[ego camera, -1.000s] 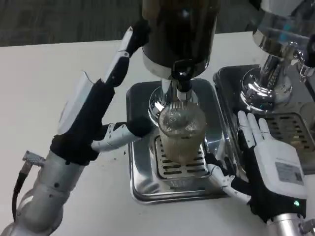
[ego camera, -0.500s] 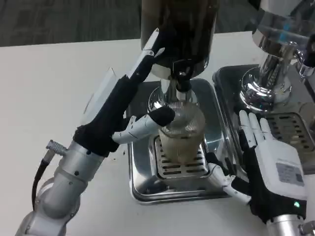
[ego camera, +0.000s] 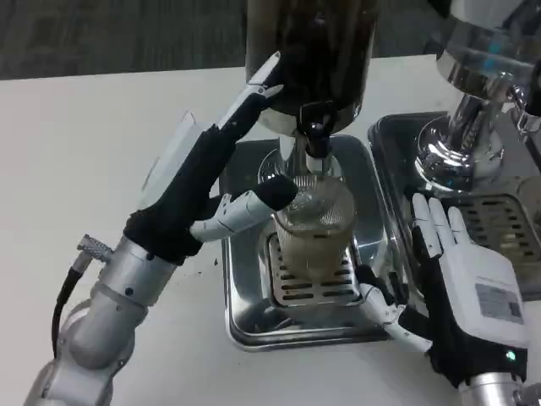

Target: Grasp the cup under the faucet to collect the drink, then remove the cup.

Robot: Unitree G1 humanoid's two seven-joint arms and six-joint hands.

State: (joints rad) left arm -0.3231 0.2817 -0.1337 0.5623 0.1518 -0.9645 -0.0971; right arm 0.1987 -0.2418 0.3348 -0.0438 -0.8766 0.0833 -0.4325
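Cup (ego camera: 313, 228) first, from the head view: a ribbed clear glass standing on the slotted grate of a steel drip tray (ego camera: 245, 296), right under the black faucet (ego camera: 314, 127) of a dark drink dispenser (ego camera: 308, 51). Pale brownish liquid fills its lower half.

Left hand (ego camera: 211, 182) comes in from the cup's left side. Its thumb hovers above the left rim of the glass, while the long fingers (ego camera: 254, 89) reach up past the cup along the dispenser's body. They do not wrap the glass, and the hand neither touches nor grips it; it is spread and holds nothing.

Right hand (ego camera: 461, 288) sits to the right of the cup, on the tray's right edge, palm down, white back facing up. Its fingers point away from the robot, straight and apart, and its thumb reaches toward the grate just beside the base of the glass. It grasps nothing either.

Beyond that right hand stands a second chrome dispenser (ego camera: 473, 101) on its own tray. All of it rests on a white table (ego camera: 84, 152).
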